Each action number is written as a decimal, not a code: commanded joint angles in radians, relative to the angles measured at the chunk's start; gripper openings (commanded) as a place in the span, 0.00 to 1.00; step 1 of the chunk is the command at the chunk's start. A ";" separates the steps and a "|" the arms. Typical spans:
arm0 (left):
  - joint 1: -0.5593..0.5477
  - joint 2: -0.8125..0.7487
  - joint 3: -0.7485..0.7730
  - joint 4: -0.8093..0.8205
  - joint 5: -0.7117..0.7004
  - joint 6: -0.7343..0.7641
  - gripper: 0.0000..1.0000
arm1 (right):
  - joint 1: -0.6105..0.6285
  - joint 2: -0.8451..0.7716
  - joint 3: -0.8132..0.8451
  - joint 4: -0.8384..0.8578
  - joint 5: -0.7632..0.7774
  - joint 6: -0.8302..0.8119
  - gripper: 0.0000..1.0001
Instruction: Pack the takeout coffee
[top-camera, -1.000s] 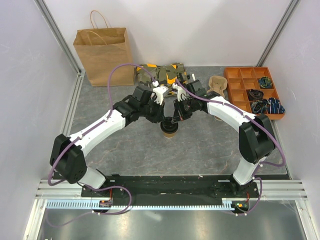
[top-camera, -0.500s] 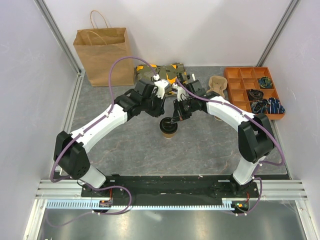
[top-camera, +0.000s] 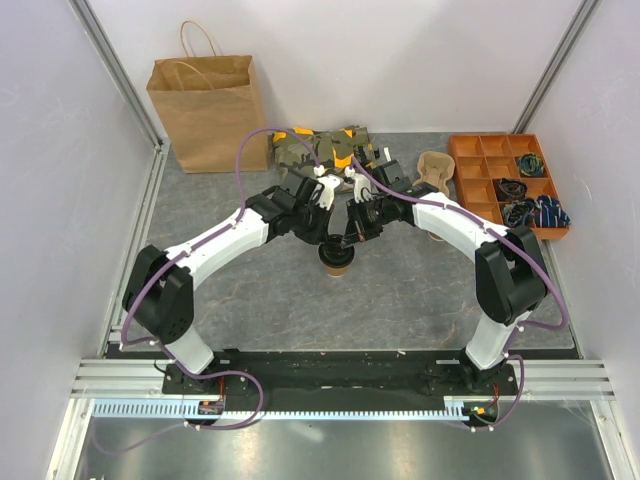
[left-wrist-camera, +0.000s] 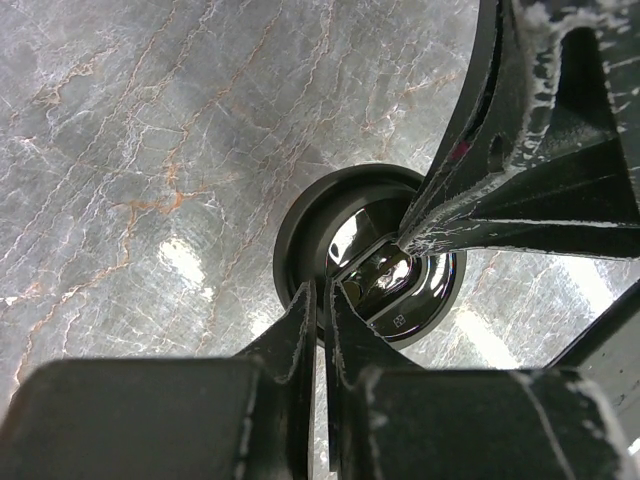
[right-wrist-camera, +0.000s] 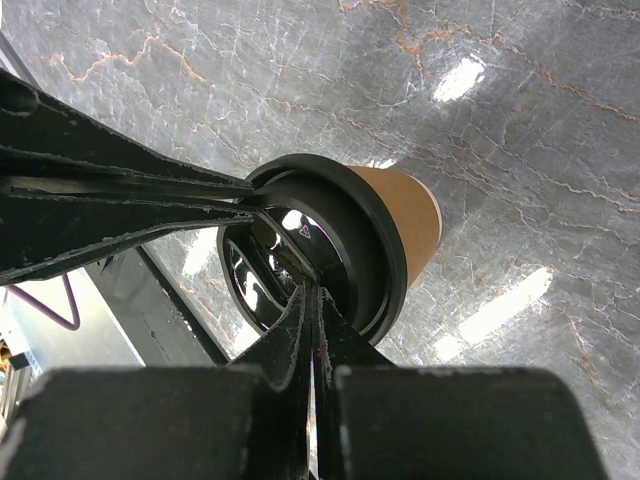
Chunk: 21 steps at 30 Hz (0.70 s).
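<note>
Marble tabletop (top-camera: 250, 290): left fingers (left-wrist-camera: 303, 325), right fingers (right-wrist-camera: 300, 315) closed atop takeout coffee (right-wrist-camera: 400, 215); bag (top-camera: 208, 115) behind.

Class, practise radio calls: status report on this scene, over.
Left gripper shut, right gripper shut, tips on lid. Takeout coffee upright, unbagged. Paper bag far back-left, apart.

Brown takeout coffee (right-wrist-camera: 408, 212) (black lid (right-wrist-camera: 372, 262))

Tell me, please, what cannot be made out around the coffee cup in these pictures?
- Coffee cup, top view: lid's back edge covered by the left pincer and right pincer.
- Cup's paper side, left wrist view: hidden beneath its lid.
- Paper bag, top view: inside hidden by its walls.
- Orange tray, top view: contents too small to name.
</note>
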 joint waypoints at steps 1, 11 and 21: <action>-0.001 -0.021 0.016 -0.042 0.021 -0.019 0.06 | 0.001 0.033 -0.006 -0.001 0.034 -0.015 0.00; 0.094 -0.123 0.010 -0.027 0.191 -0.163 0.28 | 0.001 0.023 0.026 0.006 0.017 -0.044 0.01; 0.268 -0.239 -0.214 0.176 0.400 -0.184 0.32 | 0.002 0.119 0.190 -0.063 -0.032 -0.180 0.08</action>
